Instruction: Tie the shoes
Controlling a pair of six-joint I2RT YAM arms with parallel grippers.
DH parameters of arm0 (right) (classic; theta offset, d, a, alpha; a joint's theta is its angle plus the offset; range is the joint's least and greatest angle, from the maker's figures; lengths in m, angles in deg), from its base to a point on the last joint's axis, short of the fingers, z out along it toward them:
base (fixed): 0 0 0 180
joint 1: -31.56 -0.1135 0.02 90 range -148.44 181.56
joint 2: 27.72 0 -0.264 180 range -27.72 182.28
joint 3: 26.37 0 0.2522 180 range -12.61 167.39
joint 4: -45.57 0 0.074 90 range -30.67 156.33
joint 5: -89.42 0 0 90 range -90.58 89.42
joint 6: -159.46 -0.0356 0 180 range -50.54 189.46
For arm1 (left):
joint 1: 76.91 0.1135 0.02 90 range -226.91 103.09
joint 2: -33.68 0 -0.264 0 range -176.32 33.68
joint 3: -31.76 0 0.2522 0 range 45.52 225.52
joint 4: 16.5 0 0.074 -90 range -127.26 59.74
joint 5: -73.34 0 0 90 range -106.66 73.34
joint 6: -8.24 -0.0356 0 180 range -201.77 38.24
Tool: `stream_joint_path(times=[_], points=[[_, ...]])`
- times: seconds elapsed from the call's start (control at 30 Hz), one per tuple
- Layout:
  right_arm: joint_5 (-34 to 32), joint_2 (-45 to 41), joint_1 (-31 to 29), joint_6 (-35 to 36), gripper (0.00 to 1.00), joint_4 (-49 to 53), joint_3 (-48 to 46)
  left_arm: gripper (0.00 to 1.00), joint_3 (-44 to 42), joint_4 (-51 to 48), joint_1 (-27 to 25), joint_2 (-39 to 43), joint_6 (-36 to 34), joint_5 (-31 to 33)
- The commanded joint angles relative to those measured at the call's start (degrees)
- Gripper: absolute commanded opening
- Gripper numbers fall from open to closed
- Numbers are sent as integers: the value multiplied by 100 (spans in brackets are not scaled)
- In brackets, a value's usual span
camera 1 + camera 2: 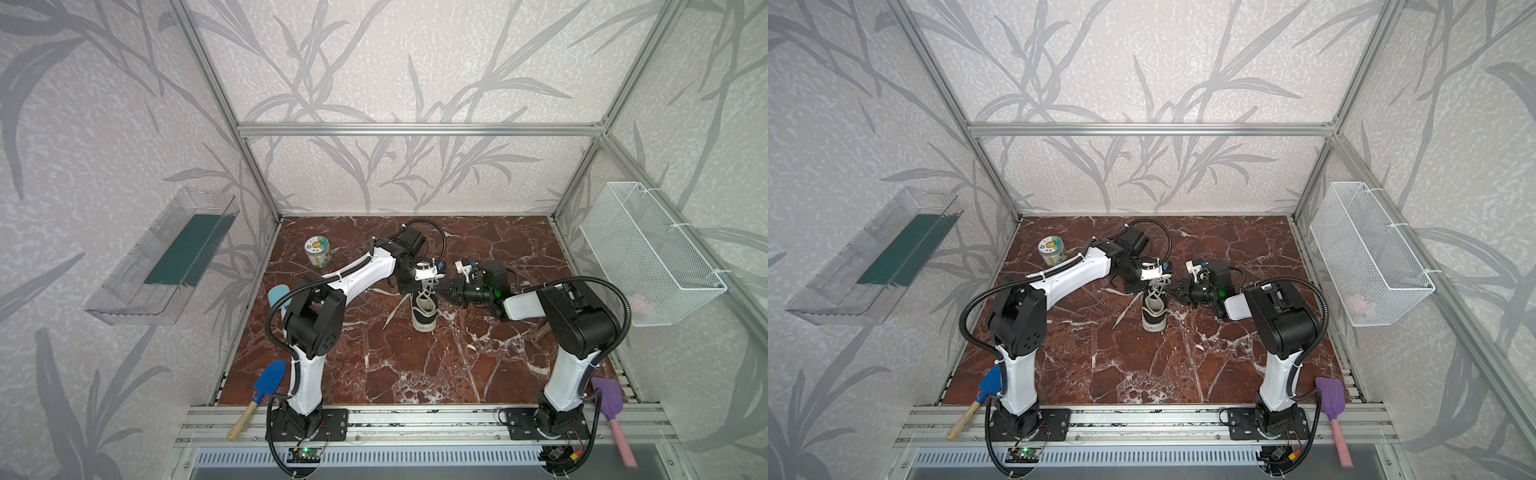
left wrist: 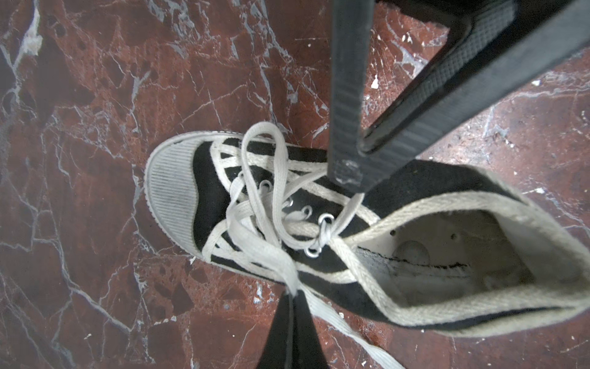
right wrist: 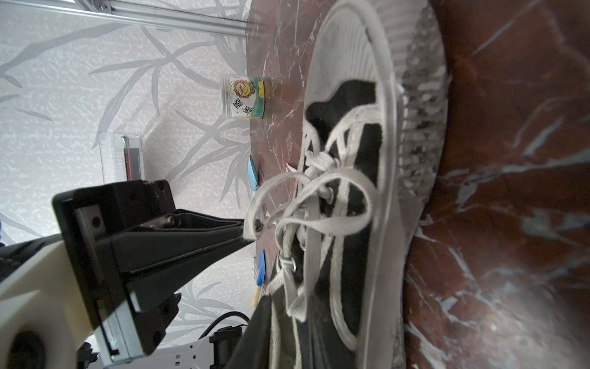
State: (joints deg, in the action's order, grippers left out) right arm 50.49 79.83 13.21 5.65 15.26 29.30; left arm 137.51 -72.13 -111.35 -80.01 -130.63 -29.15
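Both top views: one shoe [image 1: 424,318] on the counter [image 1: 374,365], with left hand [image 1: 411,290] and right hand [image 1: 441,292] flanking its lacing. Left wrist view: left hand clenched on one lace [image 2: 276,260]; right hand's grip, cannot tell. Right wrist view: lace pinched beside the shoe.

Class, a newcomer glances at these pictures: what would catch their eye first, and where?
The black sneaker with loose white laces stands out at the middle of the red marble table. The left arm and right arm meet over it, the left tool shut on a lace.
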Motion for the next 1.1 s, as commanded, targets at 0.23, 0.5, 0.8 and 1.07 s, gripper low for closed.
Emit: stream_joint_path(times=[0.23, 0.5, 0.8, 1.07], points=[[-81, 272, 120, -247, 25, -677, -201, 0, 128, -186, 10, -35, -36, -87], [-214, 334, 156, -115, 20, -439, -281, 0, 118, -183, 9, -38, -36, -94], [-100, 578, 69, -190, 3, -536, -132, 0, 92, -177, 7, -27, -10, -121], [-81, 542, 7, -398, 2, -852, -122, 0, 109, -172, 5, -31, -18, -114]])
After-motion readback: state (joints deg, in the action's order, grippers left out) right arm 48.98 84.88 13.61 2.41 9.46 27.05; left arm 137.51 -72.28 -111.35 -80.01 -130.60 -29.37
